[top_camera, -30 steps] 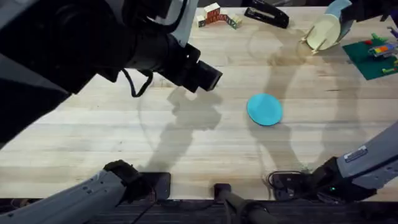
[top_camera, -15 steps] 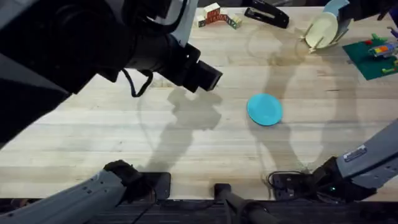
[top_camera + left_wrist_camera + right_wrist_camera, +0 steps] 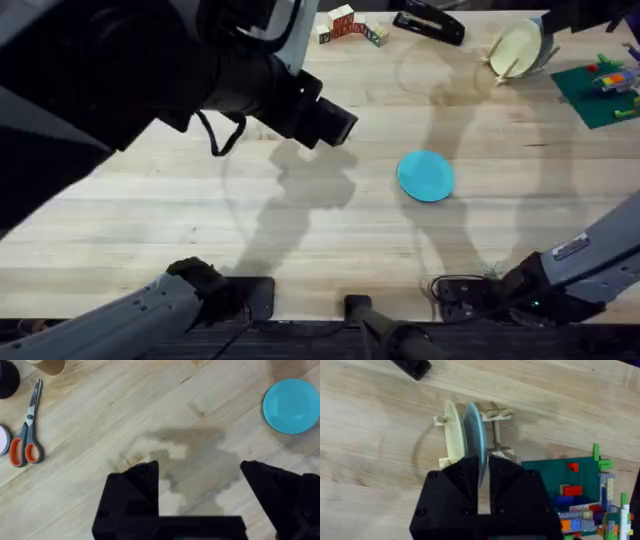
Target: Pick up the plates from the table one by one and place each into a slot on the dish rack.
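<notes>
While the right gripper [image 3: 483,477] is opening its black fingers to let go of the pale blue plate [image 3: 475,435], that plate stands upright in the dish rack [image 3: 496,430], just beside the cream plate [image 3: 452,430] already slotted there — the step in hand looks like releasing it. Next comes opening the fingers fully, then backing away. The left gripper [image 3: 200,472] hangs spread wide and empty above the table [image 3: 300,230]; the teal plate [image 3: 426,176] lies flat at about four o'clock from it. Which slot the blue plate stands in is hidden behind the fingers.
</notes>
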### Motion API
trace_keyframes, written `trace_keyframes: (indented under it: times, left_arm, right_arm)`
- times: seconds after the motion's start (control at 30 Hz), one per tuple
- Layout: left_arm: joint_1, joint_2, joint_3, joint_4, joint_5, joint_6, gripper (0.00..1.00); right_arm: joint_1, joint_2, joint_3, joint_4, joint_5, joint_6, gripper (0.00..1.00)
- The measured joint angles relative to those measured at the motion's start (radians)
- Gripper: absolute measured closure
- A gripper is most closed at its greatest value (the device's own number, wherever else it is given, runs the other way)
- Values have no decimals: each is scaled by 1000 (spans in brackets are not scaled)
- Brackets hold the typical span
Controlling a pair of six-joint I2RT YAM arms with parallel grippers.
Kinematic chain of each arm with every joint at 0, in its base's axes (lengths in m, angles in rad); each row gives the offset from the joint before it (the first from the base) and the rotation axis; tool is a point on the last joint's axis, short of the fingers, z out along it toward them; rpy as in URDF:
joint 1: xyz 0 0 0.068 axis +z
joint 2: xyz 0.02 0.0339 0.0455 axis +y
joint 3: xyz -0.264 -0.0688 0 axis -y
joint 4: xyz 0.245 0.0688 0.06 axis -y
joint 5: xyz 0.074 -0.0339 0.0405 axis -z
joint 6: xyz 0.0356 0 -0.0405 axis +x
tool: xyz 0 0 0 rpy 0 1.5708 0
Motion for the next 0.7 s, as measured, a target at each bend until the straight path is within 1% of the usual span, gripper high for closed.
trace_keyframes:
  times: [0.47,0.6,0.7]
  left_arm:
    - [0,0,0,0,0,0,8]
    - [0,0,0,0,0,0,8]
    - [0,0,0,0,0,0,7]
  right_arm:
    - [0,0,0,0,0,-2,846]
    - [0,-12,0,-13,0,8,826]
    - [0,-43,0,-26,0,25,804]
